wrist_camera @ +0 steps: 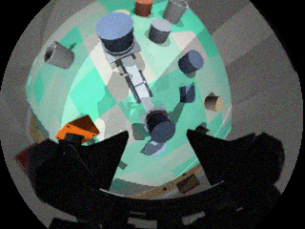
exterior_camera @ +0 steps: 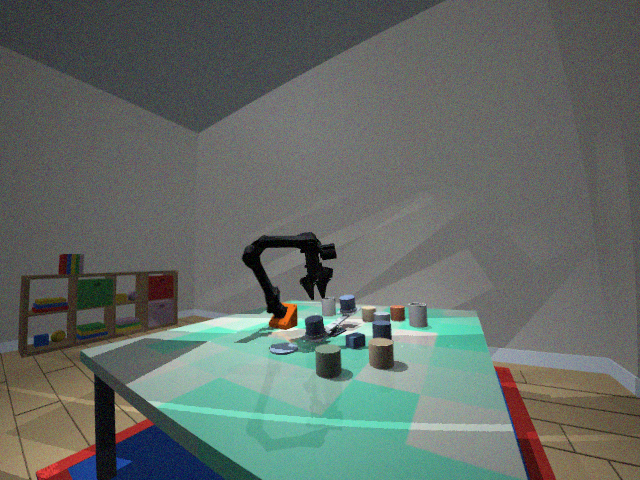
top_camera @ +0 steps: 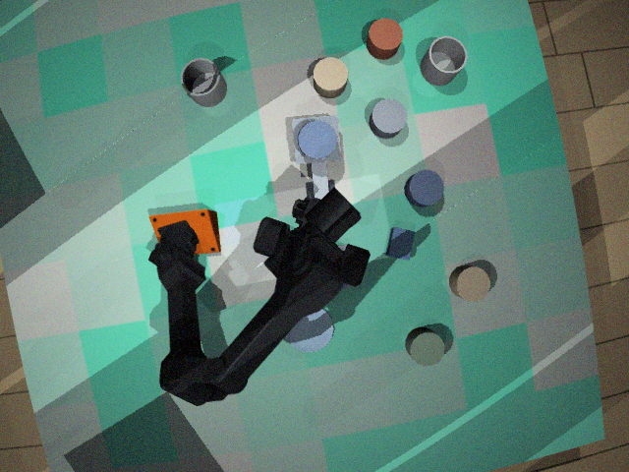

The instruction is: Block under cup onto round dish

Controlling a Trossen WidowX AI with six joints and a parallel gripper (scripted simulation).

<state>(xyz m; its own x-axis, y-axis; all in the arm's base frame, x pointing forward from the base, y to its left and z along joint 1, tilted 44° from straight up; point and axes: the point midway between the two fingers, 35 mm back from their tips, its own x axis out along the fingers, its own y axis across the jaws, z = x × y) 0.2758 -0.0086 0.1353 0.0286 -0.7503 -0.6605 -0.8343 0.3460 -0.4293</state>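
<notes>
The balance (top_camera: 320, 185) (wrist_camera: 137, 85) has one blue cup on each end. The far cup (top_camera: 317, 139) (exterior_camera: 346, 303) (wrist_camera: 115, 32) stands upright on the raised end. The near cup (exterior_camera: 314, 326) (wrist_camera: 165, 131) stands on the lower end, towards the dish; the arm hides it in the top view. The round dish (top_camera: 319, 339) (exterior_camera: 283, 348) (wrist_camera: 152, 149) is pale blue, partly covered by the arm in the top view. My gripper (exterior_camera: 317, 298) (wrist_camera: 158, 133) is open and empty, pointing down, well above the balance near the near cup. No hidden block is visible.
A dark blue box (top_camera: 400, 242) (exterior_camera: 355, 340) and a blue cylinder (top_camera: 425, 188) stand right of the balance. Tan (top_camera: 473, 283) and green (top_camera: 427, 347) cylinders stand nearer the front. Grey open cups (top_camera: 203, 84) (top_camera: 443, 62) and several cylinders stand at the back.
</notes>
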